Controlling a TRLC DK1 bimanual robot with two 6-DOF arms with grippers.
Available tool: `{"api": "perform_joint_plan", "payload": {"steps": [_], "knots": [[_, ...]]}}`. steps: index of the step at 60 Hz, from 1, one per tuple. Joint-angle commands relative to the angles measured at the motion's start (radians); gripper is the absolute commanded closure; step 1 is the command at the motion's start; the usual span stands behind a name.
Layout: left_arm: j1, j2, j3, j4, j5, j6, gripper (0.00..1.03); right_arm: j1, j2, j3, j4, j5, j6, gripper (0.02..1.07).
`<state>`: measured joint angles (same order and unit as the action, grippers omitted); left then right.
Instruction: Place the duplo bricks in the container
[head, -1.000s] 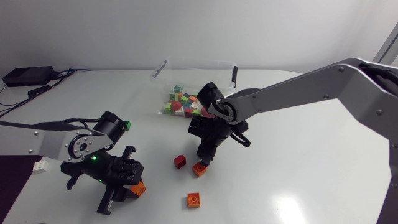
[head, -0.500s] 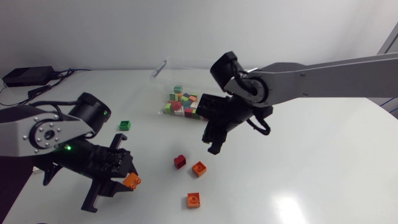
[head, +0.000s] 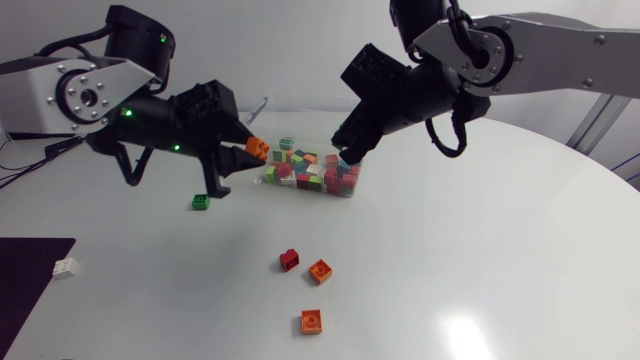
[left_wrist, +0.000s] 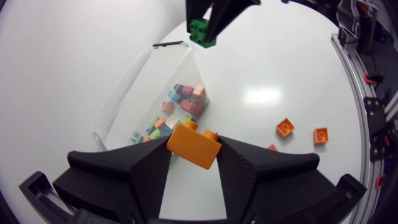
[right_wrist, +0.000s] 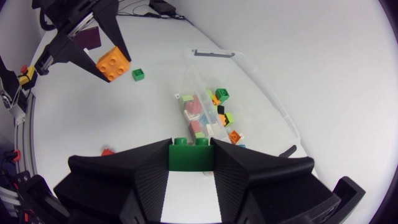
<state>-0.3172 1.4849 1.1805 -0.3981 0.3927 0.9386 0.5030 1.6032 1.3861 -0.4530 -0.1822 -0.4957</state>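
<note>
My left gripper (head: 256, 150) hangs above the table just left of the clear container (head: 300, 112), shut on an orange brick (head: 258, 147). In the left wrist view the orange brick (left_wrist: 194, 144) is pinched between the fingers, over the container (left_wrist: 134, 93). From the other side my right gripper (head: 348, 158) hovers at the container's right end. It is shut on a green brick (right_wrist: 191, 154), also seen as the green brick (left_wrist: 202, 31) ahead of the left gripper. Several coloured bricks (head: 310, 172) lie in the container.
Loose bricks lie on the table: a green brick (head: 201, 201) left of the container, and a red brick (head: 289, 260) and two orange bricks (head: 320, 271) (head: 311, 321) nearer the front. A small white piece (head: 66, 267) rests beside a dark mat at the left.
Both arms rose from the table and swung back to the container, the left carrying the orange brick. The loose green brick has come into view where the left arm was.
</note>
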Motion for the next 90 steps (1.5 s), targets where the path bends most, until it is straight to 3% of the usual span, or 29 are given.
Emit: {"api": "perform_joint_plan", "payload": {"steps": [1, 13, 32, 34, 36, 38, 40, 42, 44, 56, 63, 67, 72, 82, 90], "knots": [[0.001, 0.089, 0.105, 0.053, 0.012, -0.129, 0.78, -0.02, 0.032, 0.034, 0.037, 0.003, 0.051, 0.79], [0.007, 0.258, 0.289, 0.159, 0.011, -0.264, 0.78, -0.07, 0.115, 0.116, 0.099, 0.001, 0.098, 0.78], [0.024, 0.531, 0.579, 0.183, -0.038, -0.382, 0.76, -0.113, 0.278, 0.218, 0.174, 0.006, 0.135, 0.78], [0.024, 0.551, 0.593, 0.193, -0.046, -0.397, 0.71, -0.121, 0.31, 0.241, 0.174, 0.012, 0.135, 0.77], [0.024, 0.58, 0.617, 0.206, -0.075, -0.416, 0.56, -0.126, 0.331, 0.255, 0.175, 0.021, 0.137, 0.74], [0.026, 0.6, 0.639, 0.209, -0.091, -0.432, 0.36, -0.129, 0.357, 0.274, 0.175, 0.033, 0.137, 0.6], [0.029, 0.617, 0.657, 0.209, -0.103, -0.445, 0.15, -0.132, 0.382, 0.292, 0.172, 0.046, 0.135, 0.34], [0.03, 0.618, 0.657, 0.219, -0.126, -0.446, 0.07, -0.133, 0.393, 0.298, 0.171, 0.055, 0.135, 0.14], [0.033, 0.617, 0.651, 0.232, -0.133, -0.449, 0.06, -0.133, 0.397, 0.3, 0.171, 0.058, 0.132, 0.07], [0.093, 0.469, 0.531, 0.249, -0.144, -0.474, 0.05, -0.13, 0.287, 0.209, 0.174, 0.059, 0.123, 0.07], [0.165, 0.304, 0.392, 0.265, -0.138, -0.477, 0.05, -0.113, 0.159, 0.117, 0.175, 0.058, 0.105, 0.07], [0.211, 0.187, 0.281, 0.265, -0.074, -0.455, 0.06, -0.096, 0.092, 0.065, 0.174, 0.053, 0.089, 0.07], [0.248, 0.109, 0.194, 0.235, -0.058, -0.417, 0.06, -0.067, 0.018, 0.007, 0.154, 0.052, 0.077, 0.07], [0.322, 0.04, 0.05, 0.183, -0.061, -0.385, 0.06, 0.016, -0.108, -0.131, 0.125, 0.066, 0.085, 0.07], [0.326, 0.057, -0.038, 0.156, -0.107, -0.402, 0.06, 0.08, -0.154, -0.222, 0.108, 0.067, 0.128, 0.07]]}}
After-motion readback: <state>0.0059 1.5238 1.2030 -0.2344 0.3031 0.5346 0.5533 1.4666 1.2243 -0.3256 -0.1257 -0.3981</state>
